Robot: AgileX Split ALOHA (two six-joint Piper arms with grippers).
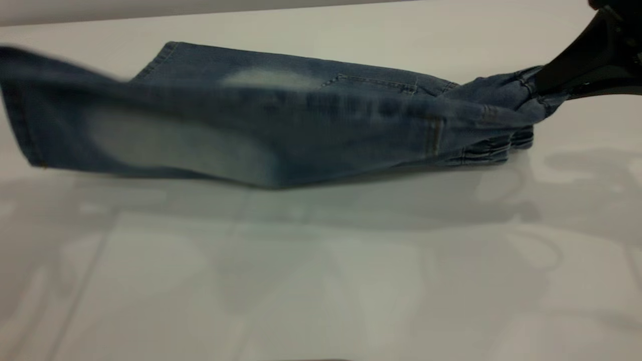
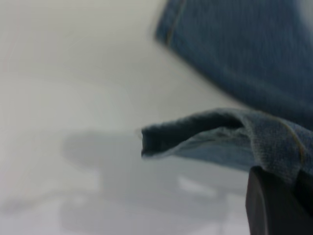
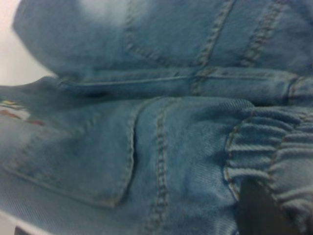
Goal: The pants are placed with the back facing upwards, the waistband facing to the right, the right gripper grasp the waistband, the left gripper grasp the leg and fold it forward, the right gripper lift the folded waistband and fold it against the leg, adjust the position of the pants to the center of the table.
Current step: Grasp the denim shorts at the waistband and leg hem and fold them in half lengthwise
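Exterior view shows the faded blue denim pants stretched across the white table, near leg lifted. My right gripper is clamped on the elastic waistband at right; my left gripper pinches the leg hem at left. Uneven pull could slip the denim and skew the fold.

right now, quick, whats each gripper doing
Left gripper: shut on the pants leg, hem lifted off the table.
Right gripper: shut on the waistband, raised at the right end.
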